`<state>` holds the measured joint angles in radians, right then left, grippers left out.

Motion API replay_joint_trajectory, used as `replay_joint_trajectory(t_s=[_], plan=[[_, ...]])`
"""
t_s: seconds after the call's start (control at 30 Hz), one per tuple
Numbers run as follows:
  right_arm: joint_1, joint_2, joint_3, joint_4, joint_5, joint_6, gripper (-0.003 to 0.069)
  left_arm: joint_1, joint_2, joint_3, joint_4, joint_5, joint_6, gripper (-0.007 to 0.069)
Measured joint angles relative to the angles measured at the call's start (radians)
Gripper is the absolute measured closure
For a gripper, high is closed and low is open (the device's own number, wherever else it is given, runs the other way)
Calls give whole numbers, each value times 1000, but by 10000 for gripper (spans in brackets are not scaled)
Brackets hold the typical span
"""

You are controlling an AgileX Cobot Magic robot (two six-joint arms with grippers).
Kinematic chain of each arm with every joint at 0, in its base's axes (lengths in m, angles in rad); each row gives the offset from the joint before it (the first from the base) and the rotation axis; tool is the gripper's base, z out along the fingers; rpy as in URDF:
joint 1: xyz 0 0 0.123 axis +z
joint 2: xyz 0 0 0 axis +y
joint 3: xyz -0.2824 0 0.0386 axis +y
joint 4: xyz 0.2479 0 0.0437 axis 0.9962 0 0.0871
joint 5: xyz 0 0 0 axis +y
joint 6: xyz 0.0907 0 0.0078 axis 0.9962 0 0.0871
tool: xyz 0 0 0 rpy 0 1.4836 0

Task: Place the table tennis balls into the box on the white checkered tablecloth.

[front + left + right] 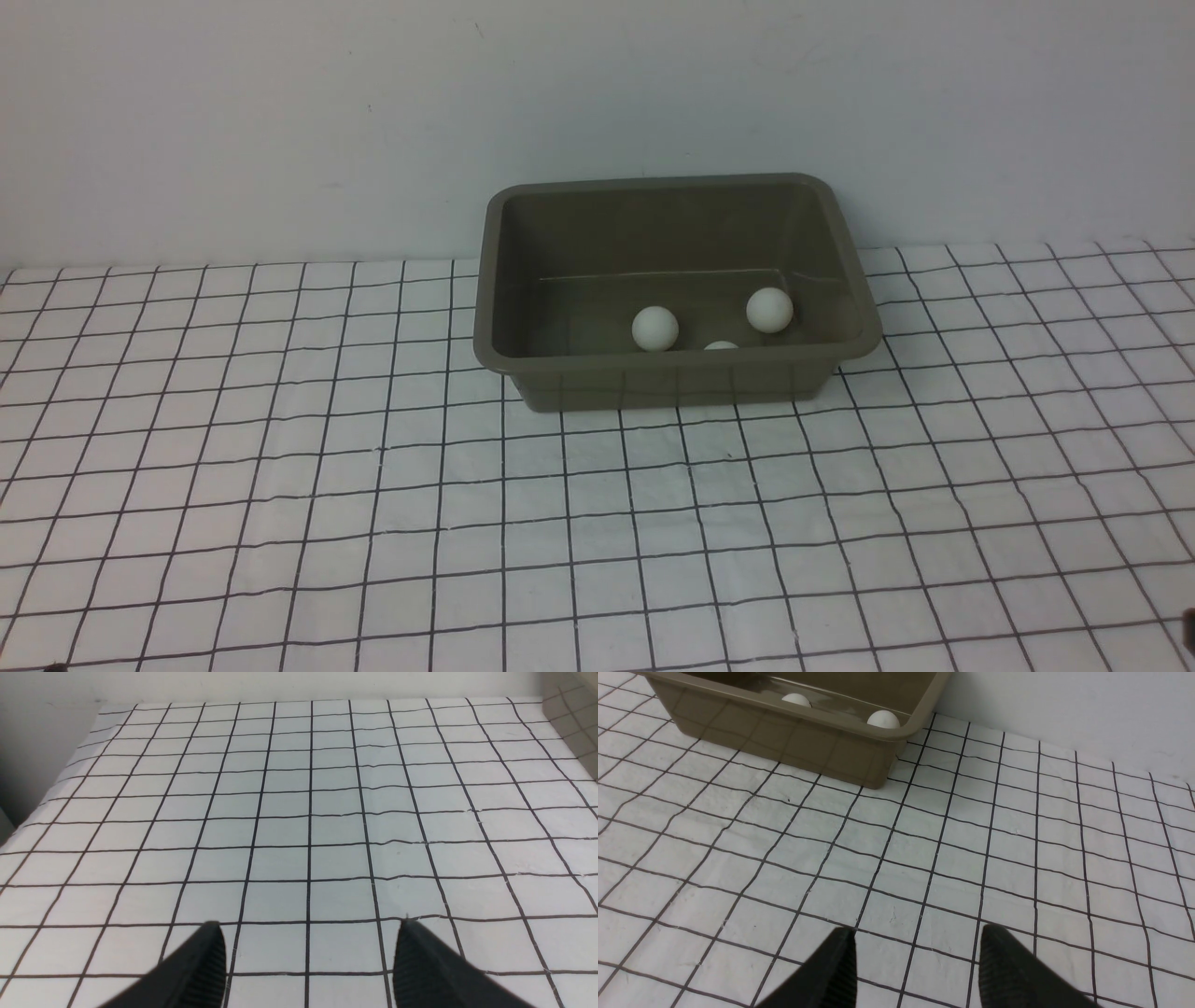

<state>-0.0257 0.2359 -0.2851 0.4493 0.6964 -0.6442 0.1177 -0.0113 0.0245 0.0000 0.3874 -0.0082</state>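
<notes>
We see three table tennis balls (pixel 654 328) lying in the box (pixel 523 369) at twelve o'clock on the white checkered tablecloth (pixel 280 485), while our left gripper (pixel 308 947) and right gripper (pixel 917 952) both stand parted, holding nothing.

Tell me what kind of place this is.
Probably a lab bench or test table, not a home: a white checkered tablecloth against a bare pale wall, with only an olive-green box holding table tennis balls, and black robot pincers in the wrist views.
</notes>
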Motion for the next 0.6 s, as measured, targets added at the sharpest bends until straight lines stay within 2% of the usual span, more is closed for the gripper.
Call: replay_joint_trajectory(t_s=[0.13,0.2,0.37,0.6], plan=[[0,-3,0,-15,-7,2,321,0,0,0,0,0,-2,188],[0,-4,0,-23,-47,42,321,0,0,0,0,0,-2,188],[0,-4,0,-129,-211,278,321,0,0,0,0,0,-2,188],[0,-5,0,-329,-250,566,321,0,0,0,0,0,-2,188]])
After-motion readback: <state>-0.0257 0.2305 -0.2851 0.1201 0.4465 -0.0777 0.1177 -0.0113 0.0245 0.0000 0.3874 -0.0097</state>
